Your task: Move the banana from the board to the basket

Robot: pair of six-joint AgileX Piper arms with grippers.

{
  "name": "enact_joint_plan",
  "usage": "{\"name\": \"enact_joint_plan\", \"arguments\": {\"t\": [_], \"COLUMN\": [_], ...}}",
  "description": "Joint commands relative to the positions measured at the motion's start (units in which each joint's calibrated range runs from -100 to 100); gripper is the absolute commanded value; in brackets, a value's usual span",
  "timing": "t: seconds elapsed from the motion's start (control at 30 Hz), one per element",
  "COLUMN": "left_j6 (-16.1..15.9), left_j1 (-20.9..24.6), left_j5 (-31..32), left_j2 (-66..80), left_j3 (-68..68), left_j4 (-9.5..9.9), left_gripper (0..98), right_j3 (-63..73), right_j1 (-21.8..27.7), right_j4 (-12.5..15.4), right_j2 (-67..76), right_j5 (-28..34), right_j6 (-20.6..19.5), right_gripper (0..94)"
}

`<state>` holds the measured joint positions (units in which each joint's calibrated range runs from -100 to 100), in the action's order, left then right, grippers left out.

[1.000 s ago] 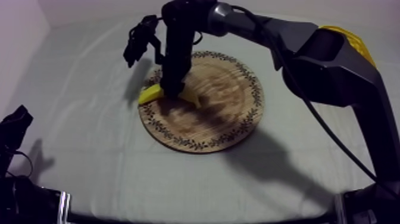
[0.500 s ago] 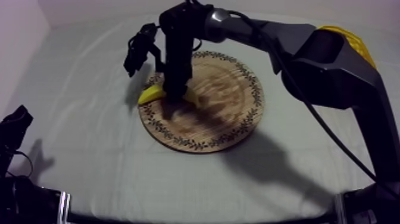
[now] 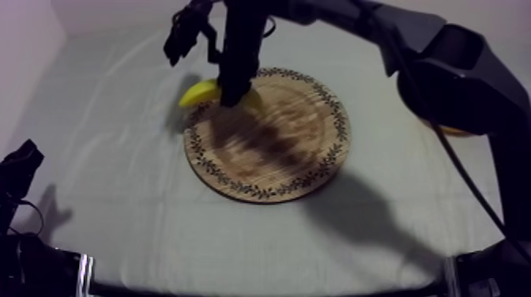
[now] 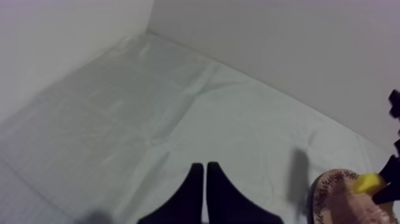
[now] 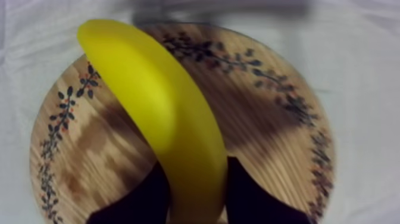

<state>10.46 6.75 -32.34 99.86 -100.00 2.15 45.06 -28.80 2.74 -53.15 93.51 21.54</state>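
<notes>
right gripper (image 3: pixel 233 99) clamped on the banana (image 3: pixel 197 92), which sticks out beyond both fingers over the wooden board (image 3: pixel 269 158).

— What does the right arm (image 3: pixel 442 71) cover, seen from above?
— The banana's (image 3: pixel 196 92) middle, under the right gripper (image 3: pixel 231 99), and nearly all of the yellow basket (image 3: pixel 447 130); just a sliver peeks out.
— And at the wrists?
— In the left wrist view the edge cuts off the wooden board (image 4: pixel 339 192). In the right, the banana's near end is lost between the jaws.
</notes>
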Motion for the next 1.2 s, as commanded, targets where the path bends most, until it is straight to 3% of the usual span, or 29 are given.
{"name": "enact_joint_plan", "arguments": {"t": [0.0,0.37,0.6,0.93,1.17], "left_j6": [0.02,0.02,0.02,0.02,0.02], "left_j1": [0.02,0.02,0.02,0.02,0.02], "left_j5": [0.0,0.0,0.0,0.0,0.0], "left_j2": [-0.04,-0.04,-0.04,-0.04,-0.04], "left_j3": [0.0,0.0,0.0,0.0,0.0], "left_j4": [-0.03,-0.03,-0.03,-0.03,-0.03], "left_gripper": [0.1,0.1,0.1,0.1,0.1], "right_j3": [-0.71,-5.46,-9.28,-15.48,-24.93], "right_j1": [1.04,8.61,13.1,22.01,28.33], "right_j4": [0.09,0.17,-0.45,-0.1,-1.82], "right_j2": [4.13,21.25,30.5,36.76,38.91], "right_j5": [-0.19,0.22,0.36,-1.21,-4.73], "right_j6": [0.01,-1.85,-5.51,-10.35,-10.27], "right_gripper": [12.5,12.4,12.0,11.6,10.0]}}
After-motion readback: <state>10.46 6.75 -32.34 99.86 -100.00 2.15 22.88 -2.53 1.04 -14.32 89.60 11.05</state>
